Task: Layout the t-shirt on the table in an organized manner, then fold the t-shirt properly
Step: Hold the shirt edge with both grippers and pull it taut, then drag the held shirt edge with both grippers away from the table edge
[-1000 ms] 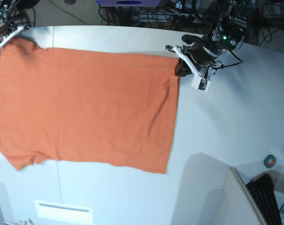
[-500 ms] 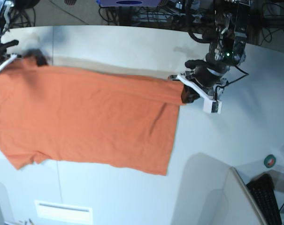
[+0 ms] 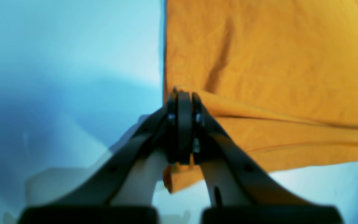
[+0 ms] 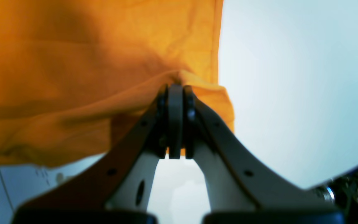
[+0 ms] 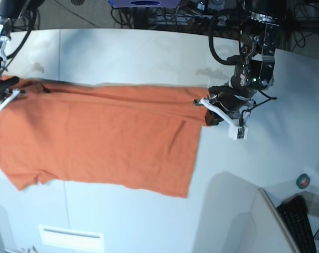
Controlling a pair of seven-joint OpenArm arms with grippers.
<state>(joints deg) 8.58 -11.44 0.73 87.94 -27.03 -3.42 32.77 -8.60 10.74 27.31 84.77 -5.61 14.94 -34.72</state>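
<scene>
Both jaws are pinching tight: left gripper (image 3: pixel 180 124) and right gripper (image 4: pixel 175 121) are each clamping a far-edge corner of the t-shirt (image 5: pixel 96 137), which is lying on the table (image 5: pixel 264 153). Judgement: keep both corners level and taut while folding.

black keyboard (image 5: pixel 301 224), tape roll (image 5: pixel 303 181), tangled cables (image 5: pixel 170 13)

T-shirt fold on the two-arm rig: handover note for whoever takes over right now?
Left hand: shut on a far corner of the plain orange cloth t-shirt.
Right hand: shut on the other far corner.
Shirt: spread on the large white table, far edge raised off it between both hands, near edge lying flat.
Done: layout, both corners gripped.
Left: carry far edge toward near edge, release, finish folding.
</scene>
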